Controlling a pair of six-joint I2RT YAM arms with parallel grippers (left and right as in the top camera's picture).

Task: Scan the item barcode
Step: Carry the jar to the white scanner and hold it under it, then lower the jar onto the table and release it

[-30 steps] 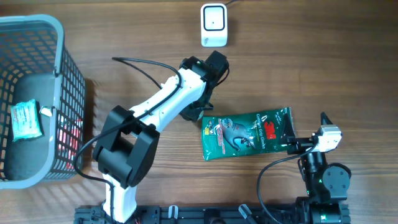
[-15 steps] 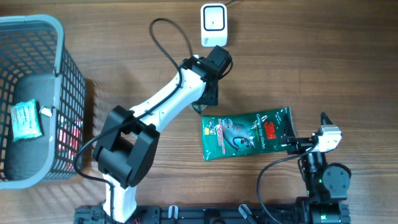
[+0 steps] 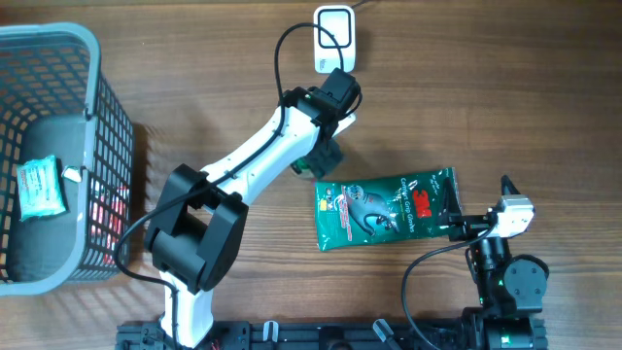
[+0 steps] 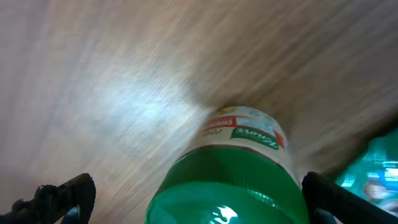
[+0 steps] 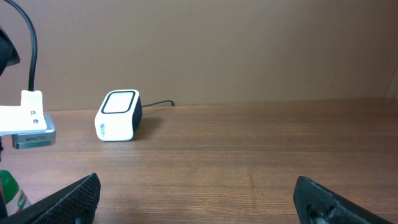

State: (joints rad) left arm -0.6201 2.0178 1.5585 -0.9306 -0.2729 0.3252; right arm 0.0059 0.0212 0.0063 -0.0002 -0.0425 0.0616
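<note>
A bottle (image 4: pixel 242 134) with a green cap and a red-and-green label stands on the wooden table, and I look down on its cap in the left wrist view. My left gripper (image 4: pixel 199 202) is open around the cap, with wood showing between the cap and the left finger. From overhead the bottle (image 3: pixel 304 167) peeks out beside the left gripper (image 3: pixel 326 154), below the white scanner (image 3: pixel 334 39). My right gripper (image 5: pixel 199 199) is open and empty, held well above the table's right side (image 3: pixel 483 222). The right wrist view also shows the scanner (image 5: pixel 118 116).
A green pouch (image 3: pixel 384 209) lies flat between the two arms, right of the bottle. A grey mesh basket (image 3: pixel 97 58) at the left edge holds a light packet (image 3: pixel 41 187) and other items. The scanner's cable runs off the far edge.
My left gripper has opened wider. Its wrist has shifted a little toward the scanner, uncovering the bottle's green edge. The right arm and pouch have not moved.
</note>
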